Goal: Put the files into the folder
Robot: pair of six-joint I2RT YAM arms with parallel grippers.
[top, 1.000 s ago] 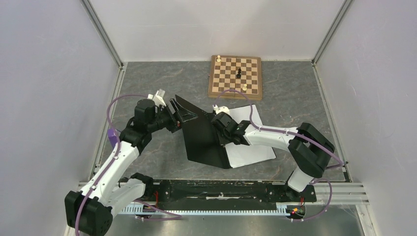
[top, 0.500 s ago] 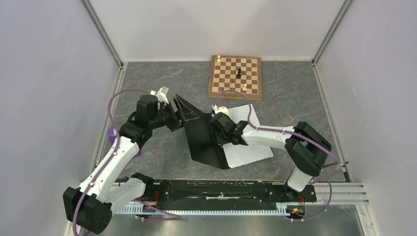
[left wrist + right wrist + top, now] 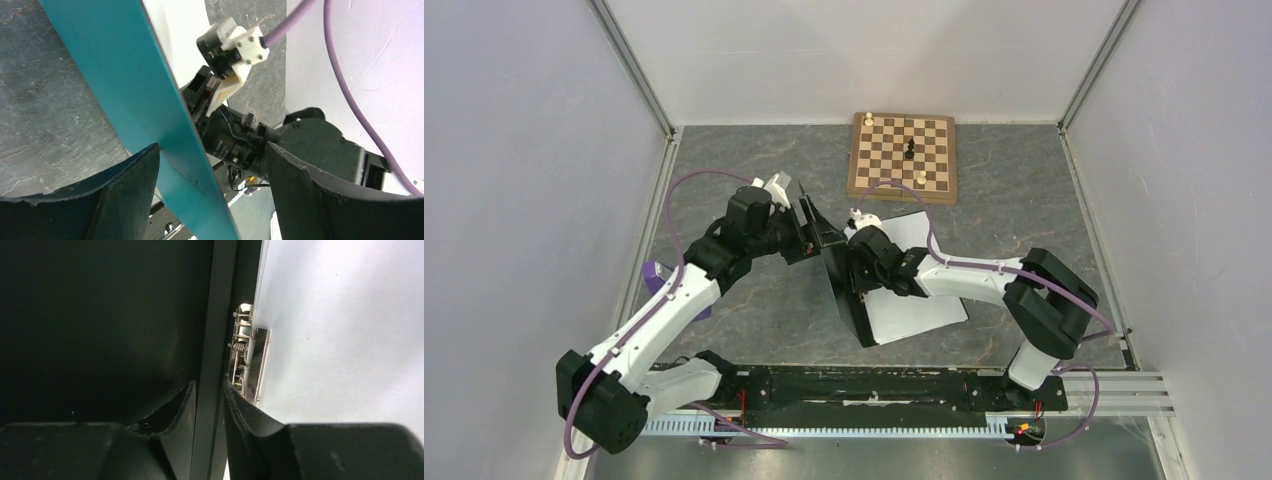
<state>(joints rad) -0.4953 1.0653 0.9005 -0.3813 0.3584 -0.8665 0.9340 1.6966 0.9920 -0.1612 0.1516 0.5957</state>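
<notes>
Two hands work the folder (image 3: 849, 315): the left hand (image 3: 212, 150), jaws spread wide, props the teal cover (image 3: 135, 90), now tipped near upright from its flatter lie a second ago. The right hand (image 3: 210, 385) has just eased its jaws apart at the spine clip (image 3: 245, 355) (grip unconfirmed). Files (image 3: 919, 310) lie flat beside the clip on the counter (image 3: 1024, 180); closing appears under way.

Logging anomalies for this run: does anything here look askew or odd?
The folder's cover stands nearly on edge between the left gripper's open fingers, beside the files. Nothing looks spilled or damaged.
</notes>
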